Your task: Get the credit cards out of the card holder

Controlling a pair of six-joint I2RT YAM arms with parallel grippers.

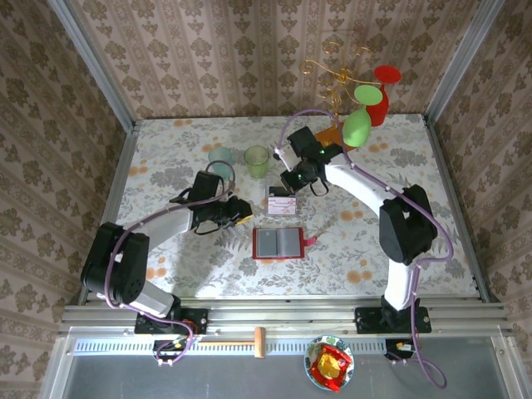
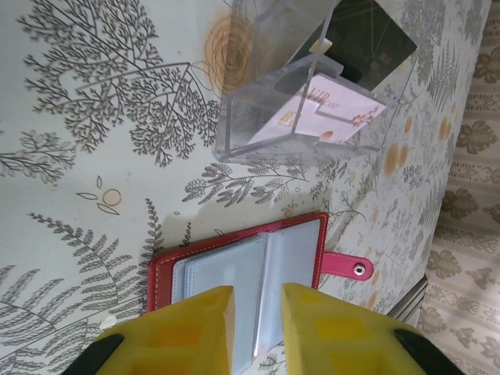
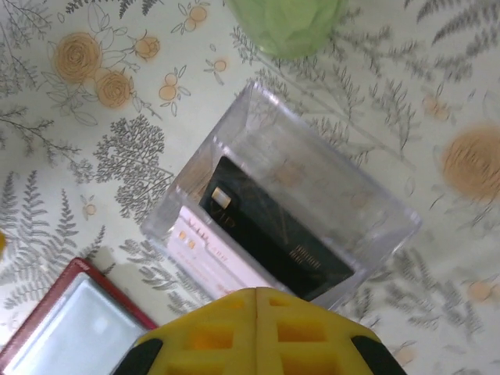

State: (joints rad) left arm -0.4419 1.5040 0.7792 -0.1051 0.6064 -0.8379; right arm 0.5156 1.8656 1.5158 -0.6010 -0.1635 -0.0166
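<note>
The red card holder lies open and flat on the table, its grey sleeve panels facing up and its red tab pointing right. My left gripper hovers just off the holder's back left corner; its yellow fingers stand a small gap apart and hold nothing. Behind the holder stands a clear plastic box. Inside it lean two credit cards, a pink-white one and a black one. My right gripper is shut and empty, right over the box's near edge. A corner of the card holder shows at lower left.
A green cup and a pale clear cup stand behind the box. At the back right is a gold wire stand with green and red pieces beside an orange board. Walls close in the floral table.
</note>
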